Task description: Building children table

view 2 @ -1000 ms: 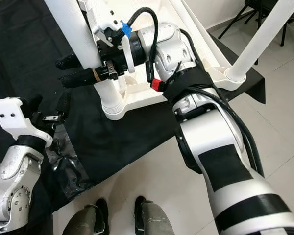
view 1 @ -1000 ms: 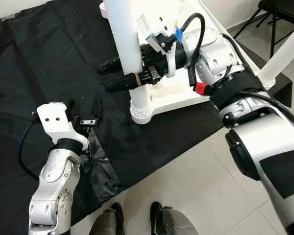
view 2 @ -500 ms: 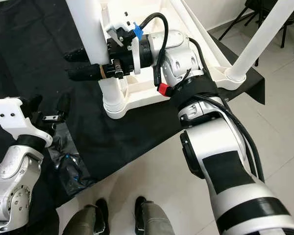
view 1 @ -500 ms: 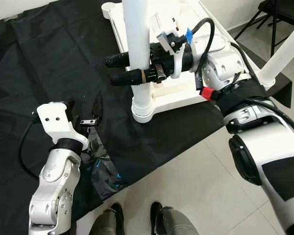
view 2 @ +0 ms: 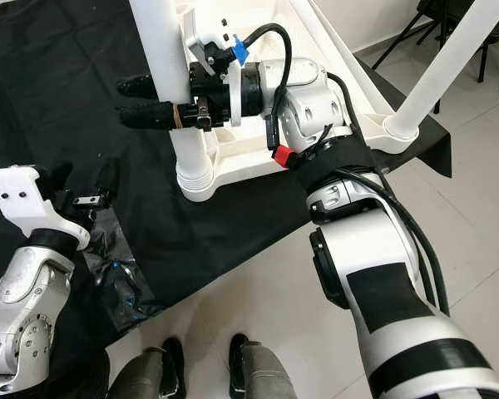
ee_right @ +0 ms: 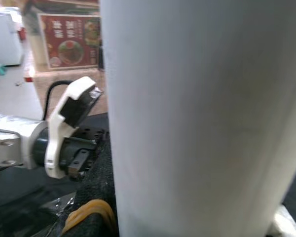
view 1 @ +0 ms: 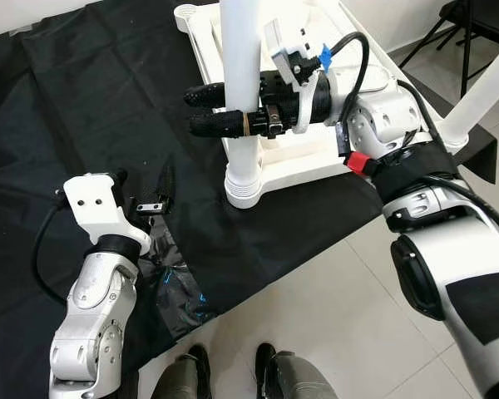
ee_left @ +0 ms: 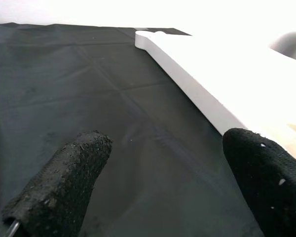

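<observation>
White plastic children's table top [view 1: 293, 156] lies upside down on a black cloth sheet [view 1: 83, 108] spread over a raised work surface, presumably so the legs can be fitted from above into the corner sockets. One white cylindrical table leg [view 1: 241, 91] stands upright in the near corner socket, its ribbed collar [view 1: 244, 187] at the base; another white leg [view 1: 482, 87] rises at the far right corner. Right pincer [view 1: 206, 110] reaches across from the right, its two black fingers [view 1: 212, 125] on either side of the upright leg, closed on it and likely steadying or twisting it home; whether the leg is fully seated I cannot tell, as the collar hides the joint. Right wrist view is taken up by the leg's white surface, pressed close. Left pincer [view 1: 158, 193] hovers low over the cloth, well apart from the table, fingers spread and holding nothing; crumpled clear plastic wrapping [view 1: 173, 291] lies just beside it. A person's shoes [view 1: 233, 370] stand below the cloth's near edge.
</observation>
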{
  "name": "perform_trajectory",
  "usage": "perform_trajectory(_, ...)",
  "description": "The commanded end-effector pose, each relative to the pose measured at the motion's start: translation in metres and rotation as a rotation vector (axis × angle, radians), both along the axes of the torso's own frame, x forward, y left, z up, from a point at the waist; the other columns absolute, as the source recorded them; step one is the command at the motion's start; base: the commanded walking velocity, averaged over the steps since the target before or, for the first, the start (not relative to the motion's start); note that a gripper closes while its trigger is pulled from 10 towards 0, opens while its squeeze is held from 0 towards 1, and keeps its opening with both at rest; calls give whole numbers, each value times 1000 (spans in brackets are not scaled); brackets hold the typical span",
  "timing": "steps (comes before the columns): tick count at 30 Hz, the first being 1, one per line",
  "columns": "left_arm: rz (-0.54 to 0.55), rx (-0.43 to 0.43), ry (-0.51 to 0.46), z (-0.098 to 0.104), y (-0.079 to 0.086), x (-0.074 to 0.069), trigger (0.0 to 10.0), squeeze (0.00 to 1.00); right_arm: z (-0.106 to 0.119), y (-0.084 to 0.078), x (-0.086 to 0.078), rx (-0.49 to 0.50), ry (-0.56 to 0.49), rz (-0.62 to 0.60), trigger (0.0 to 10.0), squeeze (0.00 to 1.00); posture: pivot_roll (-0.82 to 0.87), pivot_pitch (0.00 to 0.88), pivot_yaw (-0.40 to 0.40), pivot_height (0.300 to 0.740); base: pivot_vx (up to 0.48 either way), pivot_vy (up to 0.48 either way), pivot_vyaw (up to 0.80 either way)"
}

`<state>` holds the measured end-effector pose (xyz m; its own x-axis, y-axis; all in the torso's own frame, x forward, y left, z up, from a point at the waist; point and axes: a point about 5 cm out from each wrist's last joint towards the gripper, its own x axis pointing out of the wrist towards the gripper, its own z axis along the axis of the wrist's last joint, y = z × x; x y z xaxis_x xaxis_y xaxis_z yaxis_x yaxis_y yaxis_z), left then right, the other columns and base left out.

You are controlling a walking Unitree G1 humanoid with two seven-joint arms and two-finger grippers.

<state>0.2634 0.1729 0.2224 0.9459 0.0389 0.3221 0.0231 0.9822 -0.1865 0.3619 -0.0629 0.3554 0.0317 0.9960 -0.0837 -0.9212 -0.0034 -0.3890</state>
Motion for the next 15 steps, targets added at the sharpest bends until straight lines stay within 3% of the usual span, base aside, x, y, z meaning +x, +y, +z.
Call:
perform_trajectory(1,7,-1,8,-3,2,-1,10000,0,-39,-10,13,-110,102,-138,10000,0,-19,319,-37,740,0,0,0)
perform_trajectory(8,10,0,2,-1,3,0,10000,0,-43,-10,13,-101,107,-227,10000,0,-21,315,-36,740,0,0,0)
perform_trajectory(15,21,6,-11,2,7,0,10000,0,-67,-6,14,-7,192,-571,10000,0,-25,302,-45,740,0,0,0)
